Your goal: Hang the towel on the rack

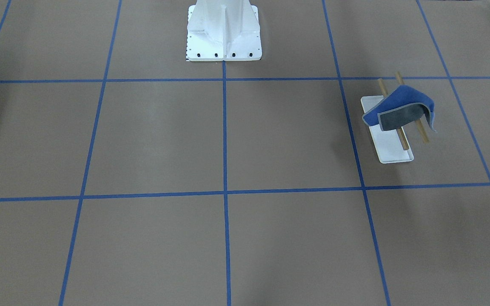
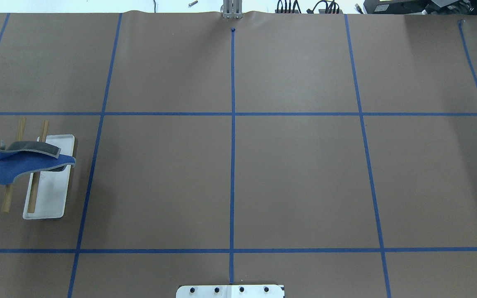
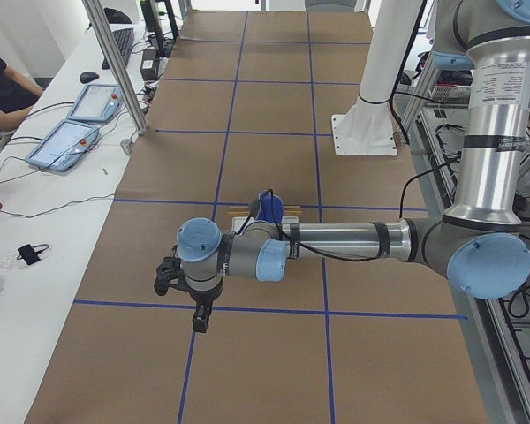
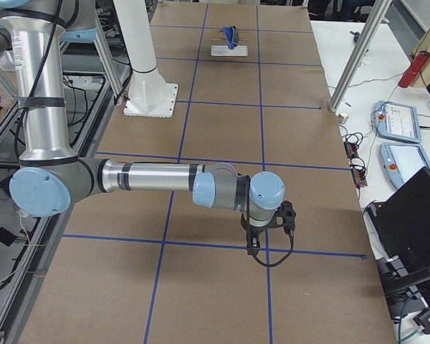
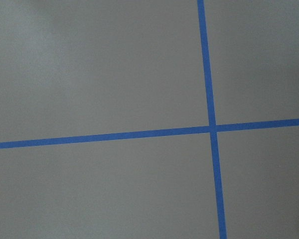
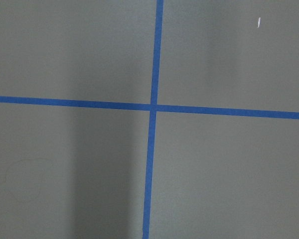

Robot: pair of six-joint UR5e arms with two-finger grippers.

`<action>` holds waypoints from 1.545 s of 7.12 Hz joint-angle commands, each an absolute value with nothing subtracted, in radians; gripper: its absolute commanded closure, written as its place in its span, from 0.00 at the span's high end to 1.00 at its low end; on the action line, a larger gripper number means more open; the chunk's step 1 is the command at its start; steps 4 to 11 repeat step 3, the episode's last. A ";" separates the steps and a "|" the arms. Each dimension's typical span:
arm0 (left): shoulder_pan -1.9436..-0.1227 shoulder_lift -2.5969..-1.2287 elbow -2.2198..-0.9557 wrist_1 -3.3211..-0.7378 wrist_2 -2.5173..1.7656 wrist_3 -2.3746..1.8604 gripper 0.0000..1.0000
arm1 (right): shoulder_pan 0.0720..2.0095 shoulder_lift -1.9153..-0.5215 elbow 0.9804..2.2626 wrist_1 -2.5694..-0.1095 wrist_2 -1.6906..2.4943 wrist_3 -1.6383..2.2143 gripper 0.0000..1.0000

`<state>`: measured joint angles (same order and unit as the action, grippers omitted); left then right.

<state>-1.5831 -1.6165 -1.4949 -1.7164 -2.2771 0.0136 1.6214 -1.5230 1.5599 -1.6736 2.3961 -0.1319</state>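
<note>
Matt cloth towel [image 1: 406, 98], wooden rack bars [image 1: 403, 140], smooth white tray [image 1: 391, 153]

towel [image 1: 403, 102]: blue face up, one edge turned over showing grey, draped across both bars [image 1: 403, 140] | rack [image 1: 391, 153]: white tray base, upright, on table [image 1: 164, 136], robot's left side

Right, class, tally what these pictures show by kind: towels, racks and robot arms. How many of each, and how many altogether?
Towel: 1
Rack: 1
Robot arms: 2, the left arm and the right arm
Total: 4
</note>
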 commanded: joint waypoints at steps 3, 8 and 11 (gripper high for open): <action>-1.582 -1.620 -1.496 -1.717 -2.267 0.014 0.98 | 1.624 -1.520 1.574 -1.675 2.405 -0.132 1.00; -1.582 -1.620 -1.496 -1.717 -2.267 0.014 0.98 | 1.624 -1.520 1.574 -1.675 2.405 -0.132 1.00; -1.582 -1.620 -1.496 -1.717 -2.267 0.014 0.98 | 1.624 -1.520 1.574 -1.675 2.405 -0.132 1.00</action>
